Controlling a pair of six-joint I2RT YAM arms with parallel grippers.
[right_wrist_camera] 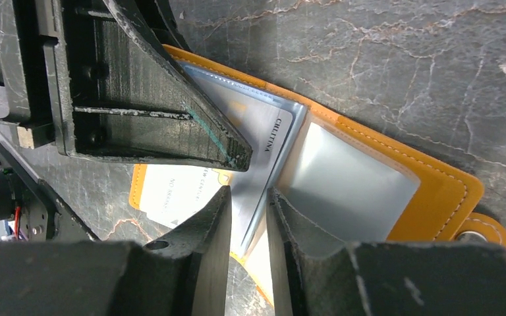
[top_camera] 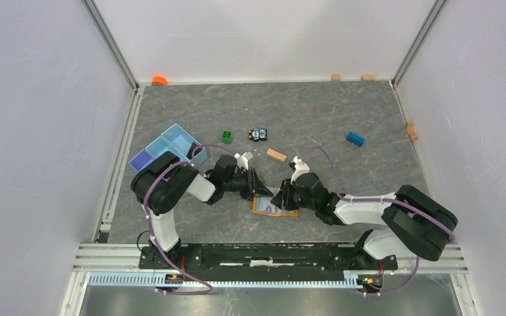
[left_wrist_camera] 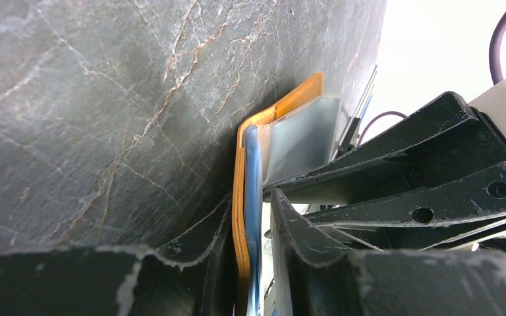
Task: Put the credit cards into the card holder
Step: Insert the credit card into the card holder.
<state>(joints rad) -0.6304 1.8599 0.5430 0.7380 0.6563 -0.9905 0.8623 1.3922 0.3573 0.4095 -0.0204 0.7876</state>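
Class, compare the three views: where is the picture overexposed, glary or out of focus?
Top external: even, soft light with no hard shadows. Left wrist: the upper-right corner is blown out white, and the bottom foreground is blurred. Right wrist: the card holder shows sheen on its clear sleeves, and the bottom foreground is soft.

Both clamped, left end effector (top_camera: 258,187) faces right end effector (top_camera: 283,196).

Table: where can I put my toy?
Bare patches: between the blue brick and right wall; behind the green block and toy car. Crowded: front middle, where left hand and right hand grip the card holder.
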